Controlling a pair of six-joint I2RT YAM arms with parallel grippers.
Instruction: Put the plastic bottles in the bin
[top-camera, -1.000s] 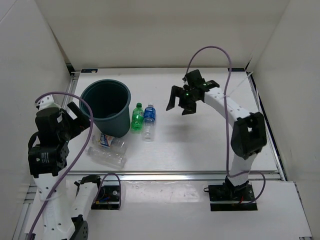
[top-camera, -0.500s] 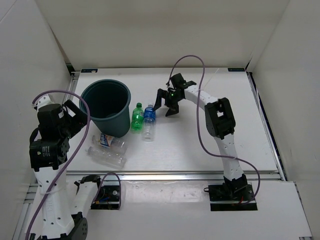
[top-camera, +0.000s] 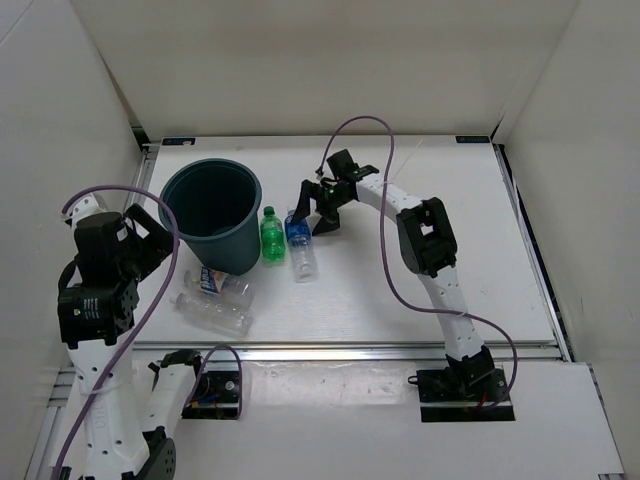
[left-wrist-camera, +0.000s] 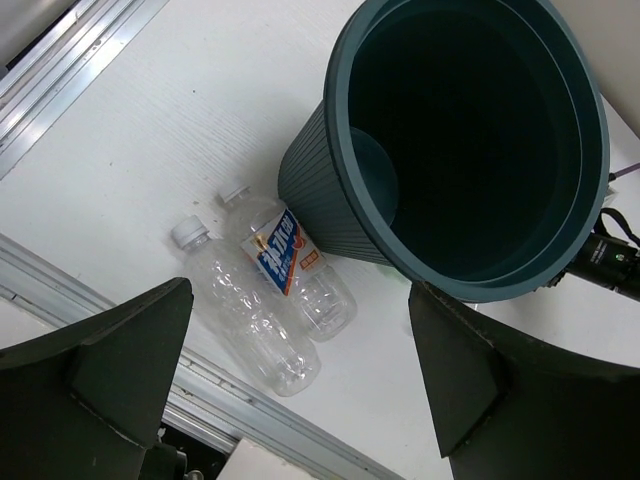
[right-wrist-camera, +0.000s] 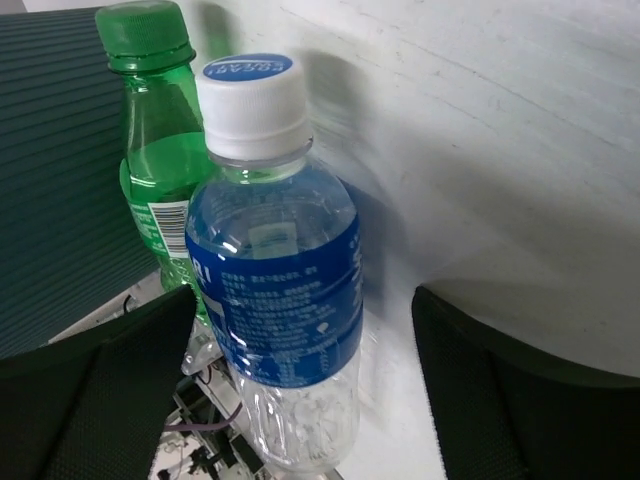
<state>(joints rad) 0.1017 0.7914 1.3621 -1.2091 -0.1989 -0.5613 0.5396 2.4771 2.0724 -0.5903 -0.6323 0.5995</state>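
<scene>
The dark teal bin (top-camera: 246, 182) stands at the back left, and its rim also shows in the left wrist view (left-wrist-camera: 340, 190). A green bottle (top-camera: 269, 238) and a clear blue-labelled bottle with a white cap (top-camera: 301, 248) lie side by side just right of it. My right gripper (top-camera: 313, 210) is open at their cap ends. In the right wrist view (right-wrist-camera: 300, 310) its jaws stand either side of the blue-labelled bottle (right-wrist-camera: 280, 290), with the green bottle (right-wrist-camera: 160, 170) beside it. Two larger clear bottles (top-camera: 222, 285) (top-camera: 213, 312) lie in front of the bin. My left gripper (top-camera: 150, 235) is open and empty above them (left-wrist-camera: 300, 295).
White walls enclose the table on the left, back and right. A metal rail (top-camera: 380, 352) runs along the near edge and shows in the left wrist view (left-wrist-camera: 90, 300). The labelled larger bottle (left-wrist-camera: 290, 262) lies against the bin's base, the plain one (left-wrist-camera: 245, 315) next to it.
My right arm has swung left and down from the table's middle to the cap ends of the two small bottles. The blue-labelled bottle has shifted slightly. My left arm has barely moved.
</scene>
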